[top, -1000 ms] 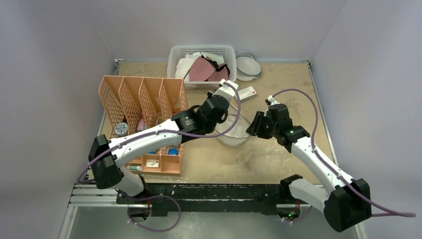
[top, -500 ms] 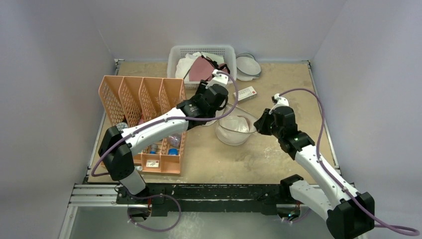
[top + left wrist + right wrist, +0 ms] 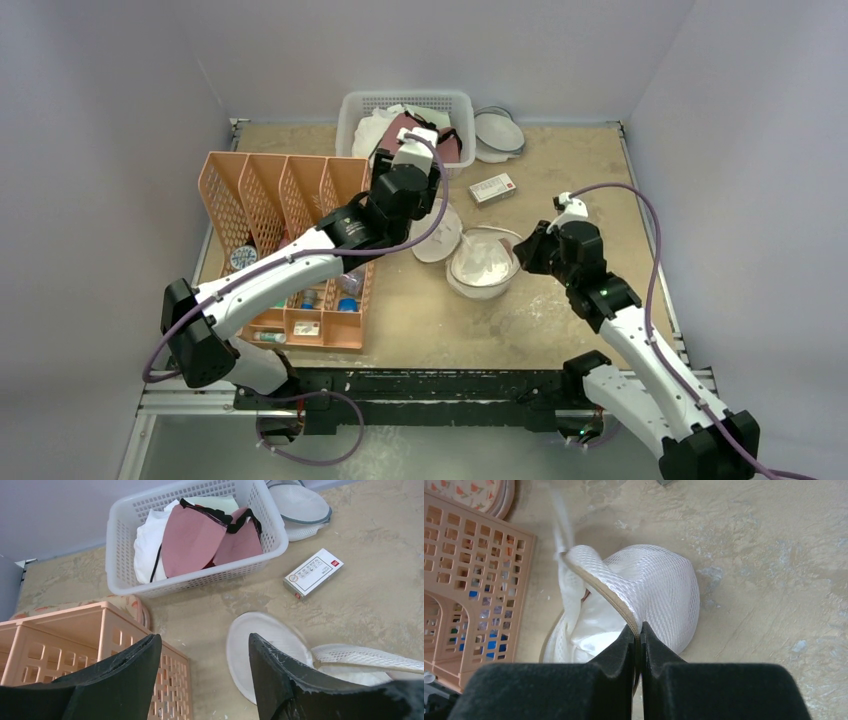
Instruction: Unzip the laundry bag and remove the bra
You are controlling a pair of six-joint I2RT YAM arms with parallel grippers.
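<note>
The laundry bag (image 3: 482, 268) lies unzipped mid-table, its white mesh dome (image 3: 659, 595) resting hollow side up. Its flat face (image 3: 262, 647) is folded out to the left on the table. Pale soft fabric, the bra (image 3: 591, 627), shows inside the dome. My right gripper (image 3: 639, 628) is shut on the bag's tan zip rim at the near right side, also seen from above (image 3: 524, 254). My left gripper (image 3: 205, 642) hangs open and holds nothing, above the table just left of the flat face, between it and the orange organiser.
A white basket (image 3: 200, 577) at the back holds rose-mauve cups (image 3: 192, 540) and white cloth. An orange file organiser (image 3: 290, 200) stands on the left. A small box (image 3: 493, 188) and blue-rimmed mesh bags lie at the back right.
My left gripper has opened, let go of the bag and pulled back toward the basket. The flat face has swung open to the left. My right gripper has shut on the rim.
</note>
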